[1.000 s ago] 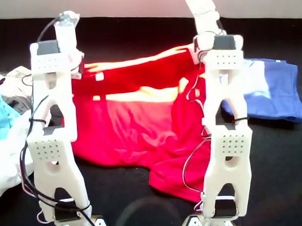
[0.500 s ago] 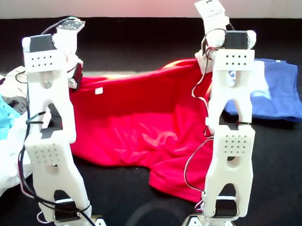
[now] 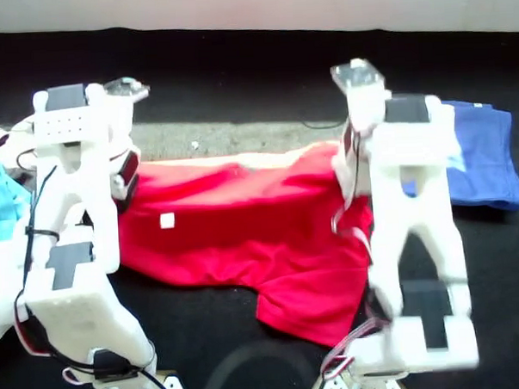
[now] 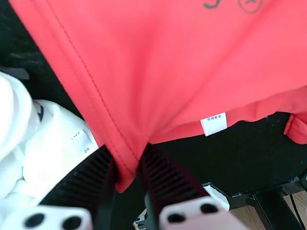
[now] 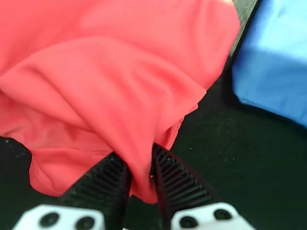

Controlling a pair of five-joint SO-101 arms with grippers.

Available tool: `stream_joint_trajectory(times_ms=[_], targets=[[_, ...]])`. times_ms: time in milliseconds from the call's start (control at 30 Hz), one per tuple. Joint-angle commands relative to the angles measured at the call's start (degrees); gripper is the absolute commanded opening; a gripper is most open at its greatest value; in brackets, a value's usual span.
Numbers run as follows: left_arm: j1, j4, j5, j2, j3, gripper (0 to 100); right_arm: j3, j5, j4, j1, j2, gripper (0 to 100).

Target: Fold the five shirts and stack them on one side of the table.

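Red shirt (image 3: 243, 221) lies spread across the worktop (image 3: 237, 70) between your two arms. Your left end effector (image 4: 127, 160) is clamped on its hem, your right end effector (image 5: 139, 162) on a bunched fold, beside the folded blue shirt (image 3: 486, 163).

One red shirt (image 3: 243, 212), one blue shirt (image 3: 486, 163), one turquoise shirt (image 3: 1, 193), two arms (image 3: 68, 254) (image 3: 410, 179).
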Motion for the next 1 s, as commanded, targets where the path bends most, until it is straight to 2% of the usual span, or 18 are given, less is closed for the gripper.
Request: stream_joint_trajectory(times_ms=[0, 133, 300, 500, 733, 967], targets=[[-1.45, 0.44, -2.02, -4.35, 3.82, 1, 19.12, 2.90, -4.26, -0.22, -14.37, 0.5], [-2.68, 0.44, -3.34, -4.53, 7.43, 1, 32.40, 6.51, -6.73, 1.98, -23.08, 0.5], [-3.47, 0.35, -5.10, -4.53, 11.38, 1, 40.57, 11.25, -6.81, 5.23, -29.67, 0.5], [-3.56, 0.70, -5.27, -6.29, 11.91, 1, 37.85, 14.86, 1.01, 6.73, -34.59, 0.5], [-3.12, 0.70, -5.36, -12.18, 18.07, 1, 36.26, 17.05, 7.08, 6.64, -37.49, 0.5], [-3.21, -6.68, -6.51, -9.19, 23.25, 1, 42.15, 21.01, 6.64, 6.55, -37.85, 0.5]])
